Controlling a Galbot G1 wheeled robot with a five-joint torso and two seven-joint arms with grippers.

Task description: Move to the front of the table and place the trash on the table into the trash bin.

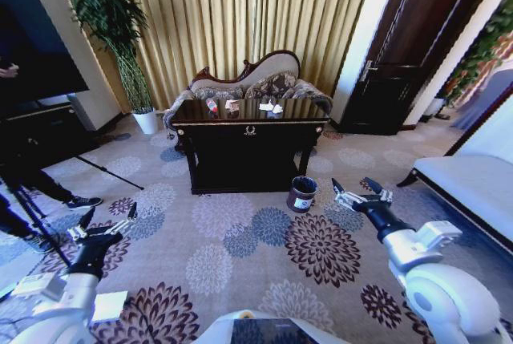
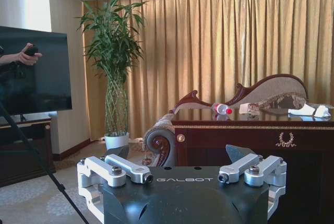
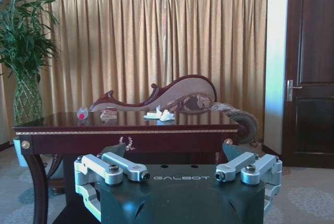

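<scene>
Well ahead of both grippers, across a stretch of flowered carpet [image 1: 240, 240], stands the dark glossy table [image 1: 250, 131]. On its top lie the clear bottle with a red cap [image 1: 212, 107], the brown-and-white wrapper [image 1: 232, 106] and the white paper scrap [image 1: 271, 107], the bottle farthest toward the left gripper's side. The left gripper [image 1: 108, 221] is held level, higher than the table top, jaws spread wide with nothing between them. The right gripper [image 1: 358, 188] is likewise wide open and holding nothing. The small dark trash bin [image 1: 302, 193] sits on the carpet by the table's front corner, near the right gripper and just to its inner side.
</scene>
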